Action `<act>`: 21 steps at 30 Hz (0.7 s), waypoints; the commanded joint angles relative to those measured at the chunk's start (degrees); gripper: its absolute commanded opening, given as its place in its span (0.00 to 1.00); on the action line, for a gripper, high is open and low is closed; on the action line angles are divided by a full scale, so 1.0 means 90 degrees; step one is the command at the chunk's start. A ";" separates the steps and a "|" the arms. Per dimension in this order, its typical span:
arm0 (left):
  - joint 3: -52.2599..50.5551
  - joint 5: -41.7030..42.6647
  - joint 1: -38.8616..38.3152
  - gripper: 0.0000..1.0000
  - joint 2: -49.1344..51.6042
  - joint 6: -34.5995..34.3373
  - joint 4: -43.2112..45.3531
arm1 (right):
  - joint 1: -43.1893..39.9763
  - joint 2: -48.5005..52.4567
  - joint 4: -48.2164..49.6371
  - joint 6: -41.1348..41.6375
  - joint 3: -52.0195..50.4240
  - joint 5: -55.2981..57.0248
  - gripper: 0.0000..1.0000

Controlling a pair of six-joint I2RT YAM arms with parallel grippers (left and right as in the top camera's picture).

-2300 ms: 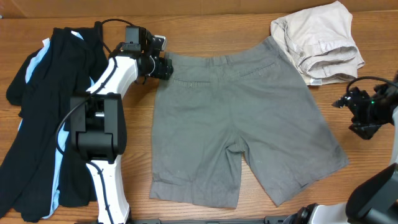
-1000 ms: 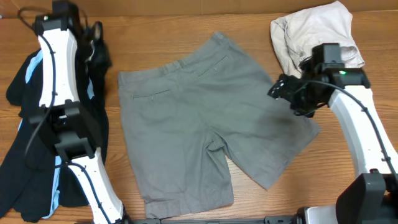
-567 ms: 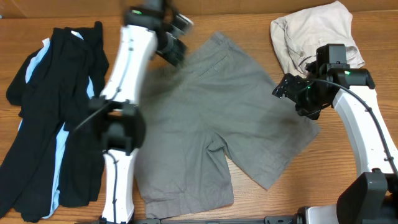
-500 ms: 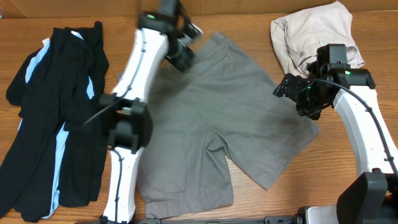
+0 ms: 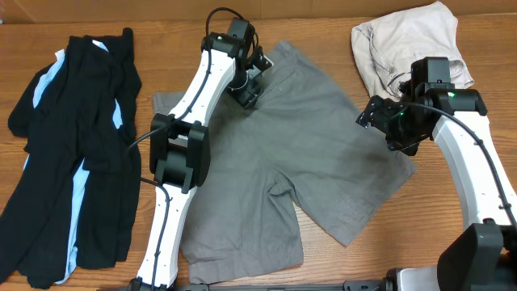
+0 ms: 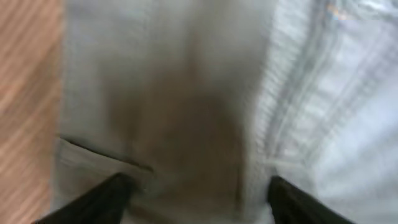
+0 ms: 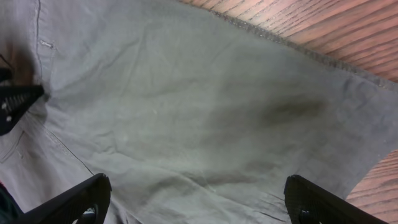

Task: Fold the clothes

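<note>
- Nearest us, the leg hems of the grey shorts (image 5: 275, 170) point toward the near edge of the surface (image 5: 380, 250). The shorts lie spread flat and slightly askew, with no fold in them yet, so we judge the first fold is only being set up.
- Along the left side, the black garment with light-blue stripes (image 5: 73, 162) lies loose and unfolded, close beside the left arm.
- Farther in, the right fingers (image 5: 386, 125) hover over the outer edge of the leg on that arm's side. They are wide apart with nothing between them. The wrist view shows grey cloth below and the stitched edge with bare wood beyond it.
- At the far waistband, the left fingers (image 5: 248, 90) are also apart, over the seam. The wrist view is blurred, but we see no cloth pinched.
- Next, we think each pair must come down onto its own edge and close on the cloth. Then one half can be carried across the other without dragging the whole garment.
- Farthest off, the beige garment (image 5: 412, 48) sits crumpled at the right corner, near the shorts, waiting its turn.
</note>
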 commanded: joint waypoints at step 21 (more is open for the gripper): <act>0.0051 0.2368 0.2783 0.74 0.1566 -0.4835 0.0393 | -0.0007 -0.0056 0.0724 0.0056 -0.0119 0.0066 0.92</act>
